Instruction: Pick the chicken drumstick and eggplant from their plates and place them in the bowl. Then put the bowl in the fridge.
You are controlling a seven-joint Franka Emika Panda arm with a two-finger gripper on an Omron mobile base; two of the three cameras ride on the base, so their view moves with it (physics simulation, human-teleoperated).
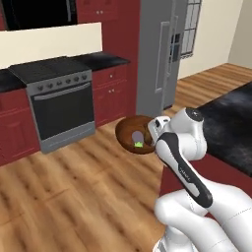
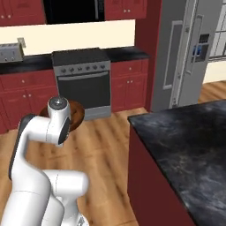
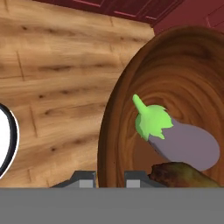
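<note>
Arm pose: the white arm is rising from the base, folding at the elbow and reaching forward, with the wrist turned toward the oven range (image 1: 61, 101) in the left base view; in the right base view the upper links are standing in front of the bowl.
Claw: the gripper (image 3: 109, 178) is sitting at the bowl's near rim, its two dark tips pressed close together with the brown rim wall between them, so it is pinching the bowl.
Bowl: the bowl (image 1: 132, 132) is being carried in the air above the wooden floor (image 1: 74, 187), tilted so its inside faces the left base camera.
Eggplant: the eggplant (image 3: 181, 140) is lying inside the bowl, green stem cap pointing toward the rim wall the tips are gripping, purple body toward the bowl's middle.
Drumstick: the chicken drumstick (image 3: 183, 176) is lying in the bowl just beside the eggplant, touching it or nearly so, close to the fingertips.
Fridge: the fridge (image 2: 185, 53) is standing shut beyond the bowl, to the right of the red cabinets (image 2: 128, 84).
Island: the dark counter (image 2: 185, 150) is lying to the arm's right.
</note>
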